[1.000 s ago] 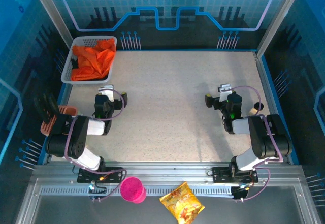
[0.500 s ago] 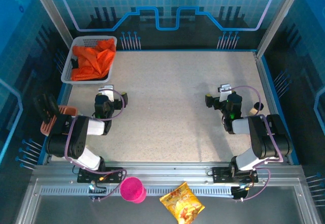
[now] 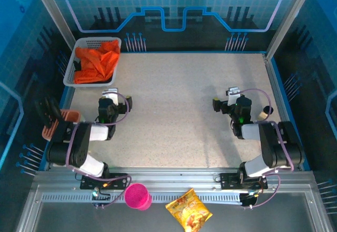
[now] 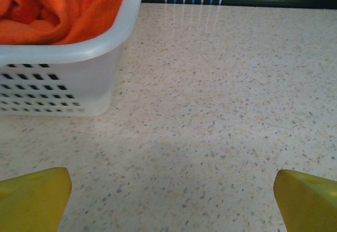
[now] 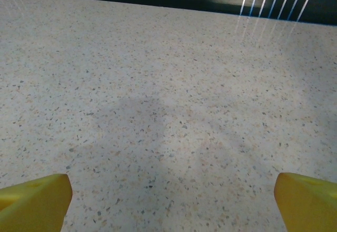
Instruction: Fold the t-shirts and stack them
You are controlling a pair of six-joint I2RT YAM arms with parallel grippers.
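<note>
Top: orange t-shirt (image 3: 97, 62) heaped in basket (image 3: 70, 70), unfolded. L gripper (image 3: 109, 94) just in front of basket, R gripper (image 3: 233, 92) well apart from it; both wide, empty, prob. parked ready to reach. L wrist: basket close ahead-left, shirt inside. R wrist: bare table (image 5: 168, 84) betw. spread fingertips (image 5: 37, 195).

A white basket (image 3: 71, 66) sits at the table's (image 3: 174, 100) far-left corner, a pink cup (image 3: 138, 196) and snack bag (image 3: 188, 210) out front.

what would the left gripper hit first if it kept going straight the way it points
Probably the near corner of the white basket, just ahead and slightly left of the left gripper. Its midline runs over bare table, so it might slip past.
</note>
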